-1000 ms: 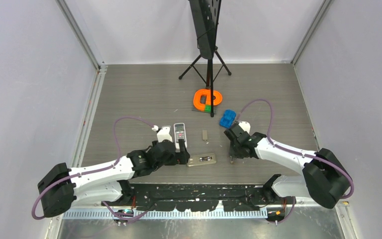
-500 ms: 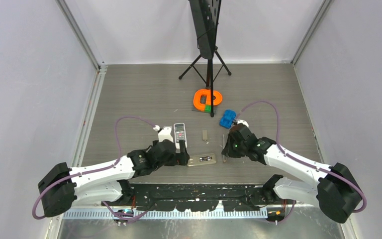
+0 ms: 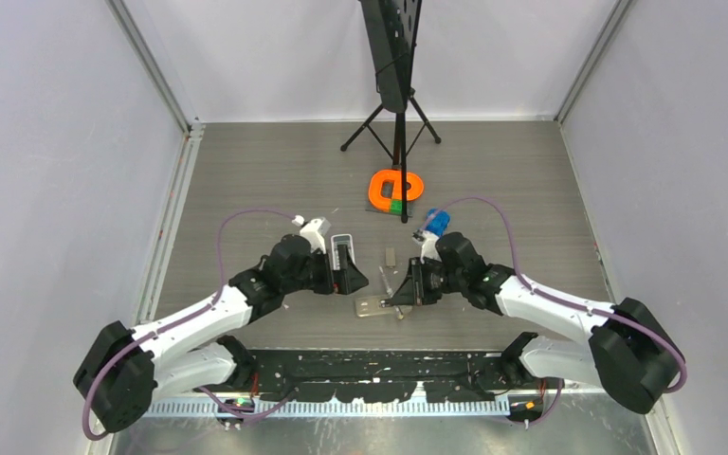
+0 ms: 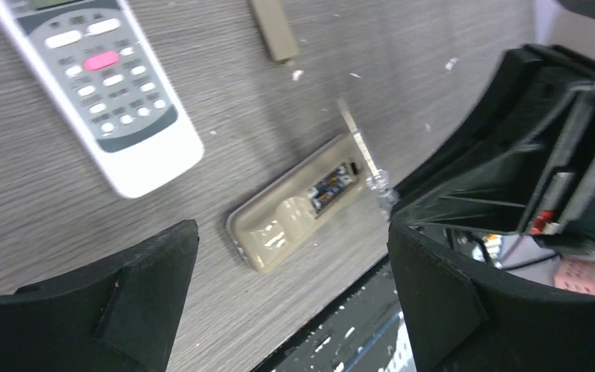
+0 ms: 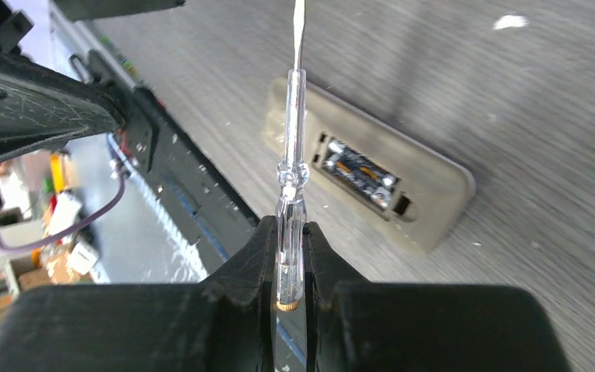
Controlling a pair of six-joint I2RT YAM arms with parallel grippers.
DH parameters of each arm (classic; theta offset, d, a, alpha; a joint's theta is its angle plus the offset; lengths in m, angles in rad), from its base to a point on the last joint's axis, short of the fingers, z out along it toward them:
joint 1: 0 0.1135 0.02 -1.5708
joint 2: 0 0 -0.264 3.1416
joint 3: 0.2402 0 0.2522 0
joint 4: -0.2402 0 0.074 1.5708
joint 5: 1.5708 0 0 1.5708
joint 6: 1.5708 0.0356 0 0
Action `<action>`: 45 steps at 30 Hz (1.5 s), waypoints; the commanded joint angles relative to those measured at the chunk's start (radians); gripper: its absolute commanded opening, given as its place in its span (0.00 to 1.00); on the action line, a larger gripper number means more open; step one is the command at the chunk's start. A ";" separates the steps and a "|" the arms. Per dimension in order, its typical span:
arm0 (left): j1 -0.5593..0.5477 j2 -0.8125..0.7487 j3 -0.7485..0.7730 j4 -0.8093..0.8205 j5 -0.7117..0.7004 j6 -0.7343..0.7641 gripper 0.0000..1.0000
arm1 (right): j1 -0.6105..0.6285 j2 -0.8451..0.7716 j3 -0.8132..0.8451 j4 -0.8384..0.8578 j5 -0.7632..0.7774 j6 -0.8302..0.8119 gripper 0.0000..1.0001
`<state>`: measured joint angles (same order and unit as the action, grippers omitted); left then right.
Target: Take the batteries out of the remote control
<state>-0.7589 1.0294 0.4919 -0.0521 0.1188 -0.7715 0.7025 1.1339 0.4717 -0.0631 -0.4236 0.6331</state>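
Beige remote control (image 5: pixel 434 182): face down near table's front edge, battery bay uncovered.
Batteries (image 5: pixel 360 172): seated in that bay, none out yet.
Right gripper (image 5: pixel 290 232): clamped on clear-handled flat screwdriver (image 5: pixel 293 155), shaft crossing one end of the remote; contact not discernible.
Left gripper (image 4: pixel 293 248): spread wide, holding nothing, hovering near white remote (image 4: pixel 101 85).
Loose battery cover (image 4: pixel 275 31): lying apart.
Step judged: passing screwdriver from right gripper to left.
Next: left gripper closes on screwdriver, right lets go.
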 commanded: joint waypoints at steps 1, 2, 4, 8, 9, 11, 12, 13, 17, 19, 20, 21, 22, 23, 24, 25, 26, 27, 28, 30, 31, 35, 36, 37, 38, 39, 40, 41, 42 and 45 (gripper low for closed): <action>0.045 0.017 0.001 0.149 0.257 0.053 0.93 | -0.002 0.032 0.026 0.137 -0.215 -0.036 0.02; 0.052 0.025 0.001 0.167 0.293 0.050 0.90 | -0.001 0.037 0.029 0.141 -0.232 -0.046 0.02; 0.060 0.043 0.002 0.193 0.341 0.043 0.86 | -0.001 0.042 0.034 0.143 -0.265 -0.063 0.02; 0.073 0.089 0.003 0.229 0.410 0.031 0.74 | -0.001 0.038 0.031 0.175 -0.318 -0.062 0.02; 0.072 0.099 0.003 0.238 0.420 0.026 0.70 | -0.001 0.037 0.033 0.177 -0.324 -0.060 0.02; 0.073 0.116 0.006 0.249 0.428 0.012 0.64 | -0.001 0.032 0.034 0.177 -0.330 -0.058 0.02; 0.073 0.124 0.007 0.261 0.435 0.001 0.62 | -0.001 0.031 0.035 0.178 -0.332 -0.057 0.02; 0.073 0.132 0.004 0.277 0.442 -0.007 0.60 | -0.001 0.030 0.033 0.183 -0.334 -0.054 0.02; 0.072 0.151 -0.002 0.335 0.426 -0.040 0.54 | -0.001 0.039 0.027 0.197 -0.341 -0.042 0.01; 0.073 0.161 -0.004 0.360 0.409 -0.057 0.52 | 0.000 0.040 0.022 0.209 -0.347 -0.033 0.01; 0.074 0.166 -0.001 0.360 0.398 -0.057 0.50 | 0.000 0.039 0.020 0.217 -0.349 -0.028 0.01; 0.073 0.169 0.000 0.359 0.390 -0.058 0.49 | 0.000 0.036 0.018 0.220 -0.349 -0.027 0.01; 0.074 0.172 0.000 0.360 0.385 -0.059 0.48 | 0.000 0.031 0.018 0.221 -0.351 -0.027 0.01; 0.074 0.174 0.002 0.362 0.384 -0.060 0.46 | 0.000 0.029 0.016 0.221 -0.350 -0.028 0.01; 0.074 0.176 0.002 0.365 0.385 -0.061 0.44 | 0.000 0.027 0.015 0.222 -0.350 -0.028 0.01; 0.074 0.176 0.001 0.365 0.389 -0.061 0.40 | 0.000 0.026 0.013 0.225 -0.348 -0.029 0.01; 0.074 0.176 0.001 0.364 0.394 -0.059 0.37 | 0.000 0.024 0.012 0.229 -0.347 -0.027 0.01; 0.075 0.175 0.001 0.360 0.398 -0.056 0.33 | 0.000 0.025 0.009 0.235 -0.347 -0.026 0.01; 0.075 0.174 0.001 0.356 0.403 -0.053 0.30 | 0.000 0.026 0.009 0.238 -0.346 -0.024 0.01; 0.075 0.170 -0.003 0.352 0.411 -0.049 0.26 | 0.000 0.028 0.008 0.243 -0.348 -0.022 0.01; 0.075 0.169 -0.007 0.351 0.415 -0.049 0.24 | 0.000 0.029 0.008 0.244 -0.348 -0.022 0.01; 0.075 0.169 -0.012 0.353 0.419 -0.048 0.11 | 0.000 0.030 0.007 0.252 -0.349 -0.022 0.01; 0.075 0.172 -0.012 0.356 0.423 -0.048 0.06 | 0.000 0.030 0.007 0.252 -0.347 -0.022 0.01; 0.075 0.175 -0.011 0.360 0.426 -0.046 0.02 | -0.001 0.032 0.007 0.252 -0.345 -0.022 0.00; 0.075 0.181 -0.009 0.360 0.427 -0.046 0.00 | 0.000 0.033 0.007 0.253 -0.343 -0.022 0.01; 0.074 0.185 -0.007 0.360 0.430 -0.044 0.00 | 0.000 0.033 0.007 0.252 -0.338 -0.020 0.01; 0.075 0.189 -0.006 0.362 0.431 -0.043 0.00 | 0.000 0.033 0.008 0.252 -0.329 -0.017 0.01; 0.074 0.193 -0.004 0.363 0.434 -0.043 0.00 | 0.000 0.031 0.007 0.252 -0.322 -0.013 0.02; 0.075 0.197 -0.005 0.365 0.433 -0.043 0.00 | 0.000 0.029 0.008 0.253 -0.312 -0.010 0.03; 0.075 0.199 -0.015 0.387 0.426 -0.056 0.00 | 0.000 0.017 0.010 0.253 -0.281 0.001 0.13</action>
<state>-0.6903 1.2144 0.4919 0.3260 0.5514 -0.8688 0.7059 1.1786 0.4660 0.1352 -0.7326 0.5884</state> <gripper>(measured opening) 0.041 0.150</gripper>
